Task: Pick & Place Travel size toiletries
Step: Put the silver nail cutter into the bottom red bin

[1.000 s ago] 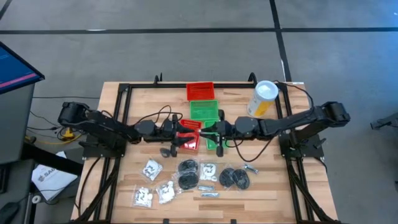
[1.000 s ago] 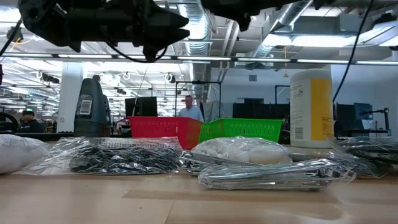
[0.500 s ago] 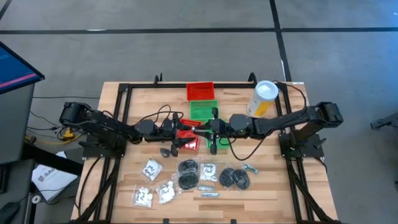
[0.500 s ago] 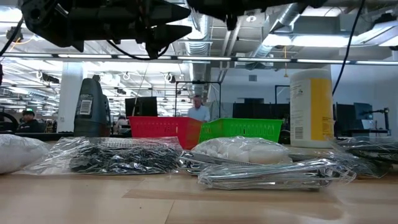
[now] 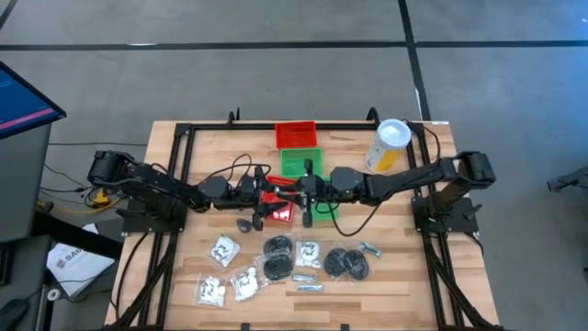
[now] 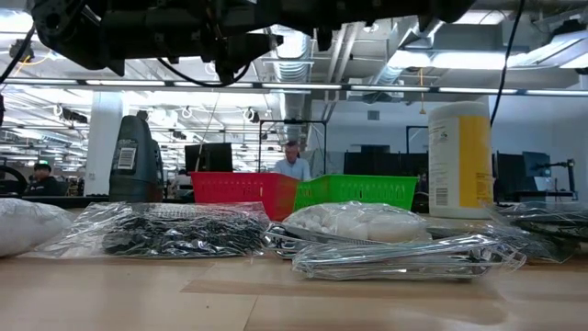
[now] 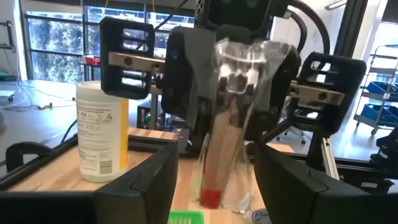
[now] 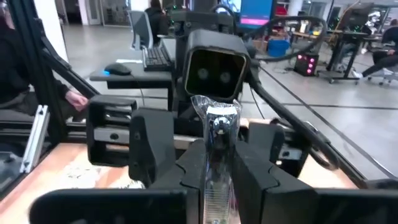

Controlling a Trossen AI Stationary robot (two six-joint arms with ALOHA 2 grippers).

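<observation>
Since the packets are thin crinkly film over loose contents, I judge them light, limp and a little slippery, best pinched by a flat edge or sealed end, not across the bulge. Nearest the table's front edge lie the unplaced travel size toiletries: clear packets with white contents point(image 5: 223, 248), black round discs point(image 5: 277, 248) in wrappers, slim silvery sachets point(image 5: 309, 288), and a small dark grey piece point(image 5: 243, 223) a bit farther in.

Above mid-table the two arms meet nose to nose. The right gripper point(image 5: 299, 187) has its fingers pressed together on one long clear packet point(image 7: 231, 124), which hangs upright with something red at its lower end. The left gripper point(image 5: 272, 195) faces it with fingers spread, one on each side of the packet and not gripping it. This looks like a hand-over; the film could slip or fold if one side lets go early.

Under the grippers sit a small red basket point(image 5: 280, 211) and a green one point(image 5: 323, 210), mostly hidden, so I cannot tell what they hold. Behind them a green mesh basket point(image 5: 300, 160) and a red mesh basket point(image 5: 296, 134) show nothing inside from above. The yellow canister with a white lid point(image 5: 390, 145) stands at the far right, and a person point(image 6: 294, 165) is in the room beyond.
</observation>
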